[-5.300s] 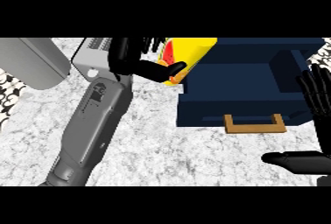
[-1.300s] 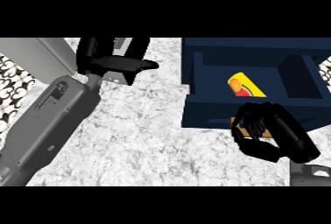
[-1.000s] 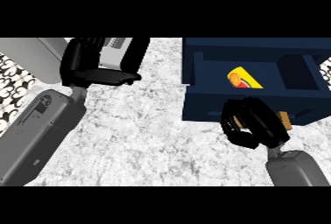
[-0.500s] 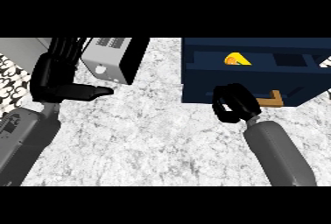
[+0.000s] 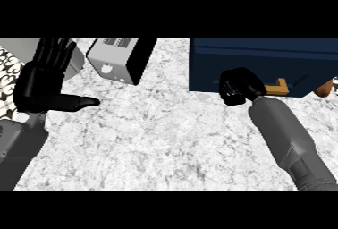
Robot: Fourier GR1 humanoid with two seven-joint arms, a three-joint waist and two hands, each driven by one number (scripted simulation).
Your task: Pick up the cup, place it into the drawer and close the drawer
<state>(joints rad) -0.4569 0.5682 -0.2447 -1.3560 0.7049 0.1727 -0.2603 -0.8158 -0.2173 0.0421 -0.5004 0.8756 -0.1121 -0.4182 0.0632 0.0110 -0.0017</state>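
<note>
The dark blue drawer (image 5: 264, 62) at the top right shows only its front and top; its inside is hidden, and so is the cup. Its wooden handle (image 5: 281, 86) sticks out to the right of my right hand (image 5: 238, 85). That hand is curled into a fist against the drawer's front at the handle's left end, and I see nothing held in it. My left hand (image 5: 43, 85) stands open at the far left, fingers up and thumb pointing right, well away from the drawer.
A grey box-shaped appliance (image 5: 122, 58) with a dark side stands at the top, between my hands. A black-and-white patterned surface (image 5: 6, 67) shows at the left edge, and a brown object (image 5: 324, 87) at the right edge. White marble counter (image 5: 165, 138) fills the middle.
The drawer has slid in, and the yellow and red cup inside it has gone out of sight. My right hand moved up with the drawer's front. My left hand drifted left.
</note>
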